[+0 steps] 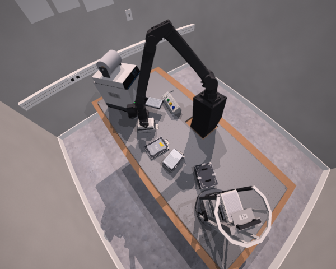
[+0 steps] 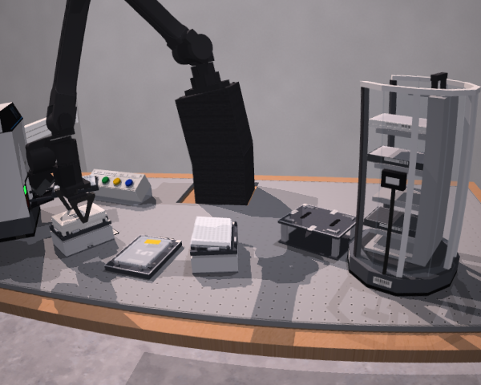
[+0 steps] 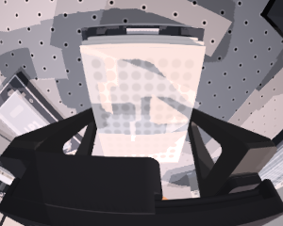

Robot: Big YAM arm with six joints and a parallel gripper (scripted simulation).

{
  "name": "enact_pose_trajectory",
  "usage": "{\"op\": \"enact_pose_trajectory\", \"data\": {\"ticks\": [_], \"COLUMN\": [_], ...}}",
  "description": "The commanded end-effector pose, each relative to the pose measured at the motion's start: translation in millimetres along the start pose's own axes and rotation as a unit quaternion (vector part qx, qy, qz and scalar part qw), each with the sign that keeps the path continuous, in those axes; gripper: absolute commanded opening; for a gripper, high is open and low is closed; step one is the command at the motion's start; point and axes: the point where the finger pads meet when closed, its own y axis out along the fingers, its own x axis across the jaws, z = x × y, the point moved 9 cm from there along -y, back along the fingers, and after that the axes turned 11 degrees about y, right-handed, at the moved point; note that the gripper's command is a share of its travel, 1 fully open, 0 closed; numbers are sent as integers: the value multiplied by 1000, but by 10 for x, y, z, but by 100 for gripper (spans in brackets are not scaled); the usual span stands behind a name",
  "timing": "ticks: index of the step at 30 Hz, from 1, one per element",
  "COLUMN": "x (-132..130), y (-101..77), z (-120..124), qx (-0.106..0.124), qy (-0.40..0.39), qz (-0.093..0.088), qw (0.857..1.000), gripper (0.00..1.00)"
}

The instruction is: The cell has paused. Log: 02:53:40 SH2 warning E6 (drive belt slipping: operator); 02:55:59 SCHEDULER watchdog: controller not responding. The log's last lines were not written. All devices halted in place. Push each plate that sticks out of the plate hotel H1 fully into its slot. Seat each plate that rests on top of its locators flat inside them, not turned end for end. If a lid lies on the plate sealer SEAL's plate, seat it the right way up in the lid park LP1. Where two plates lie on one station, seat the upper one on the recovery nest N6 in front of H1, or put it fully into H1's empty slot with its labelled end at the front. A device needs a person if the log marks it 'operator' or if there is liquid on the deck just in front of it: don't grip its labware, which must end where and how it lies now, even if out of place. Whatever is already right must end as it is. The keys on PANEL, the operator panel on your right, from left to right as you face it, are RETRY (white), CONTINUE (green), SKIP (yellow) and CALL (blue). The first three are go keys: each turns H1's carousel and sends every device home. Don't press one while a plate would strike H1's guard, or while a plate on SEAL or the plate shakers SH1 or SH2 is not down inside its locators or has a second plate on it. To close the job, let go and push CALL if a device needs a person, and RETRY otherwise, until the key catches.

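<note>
My gripper [image 2: 78,215] reaches straight down over the left plate shaker [image 2: 82,238], next to the sealer SEAL [image 1: 116,83]. A white well plate [image 3: 141,97] lies on that shaker. In the wrist view my two fingers stand against its long sides, closed on it at its near end. I cannot tell if the plate sits down inside the locators. A second shaker [image 2: 214,258] in the middle carries another white plate [image 2: 212,231]. The lid park LP1 [image 2: 143,253] holds a clear lid with a yellow label.
SEAL's tray holds a plate [image 1: 153,102]. PANEL [image 2: 119,184] stands behind the left shaker. The dark recovery nest N6 [image 2: 317,221] is bare in front of the plate hotel H1 [image 2: 410,186], which has plates on several shelves. The arm's black base block [image 2: 218,144] stands mid-table.
</note>
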Motion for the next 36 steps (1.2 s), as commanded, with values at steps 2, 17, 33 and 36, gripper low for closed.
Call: {"op": "enact_pose_trajectory", "data": {"ticks": [2,17,33,36], "x": [17,40,57,57], "y": [-175,-213,-255,-261], "z": [-50,-54,-61,-63], "qx": [-8,-9,-9,-9], "qy": [0,-1,-1,-2], "qz": [-3,-3,-3,-3], "qw": [1000,1000,1000,1000], "gripper": [84,84,84,84]}}
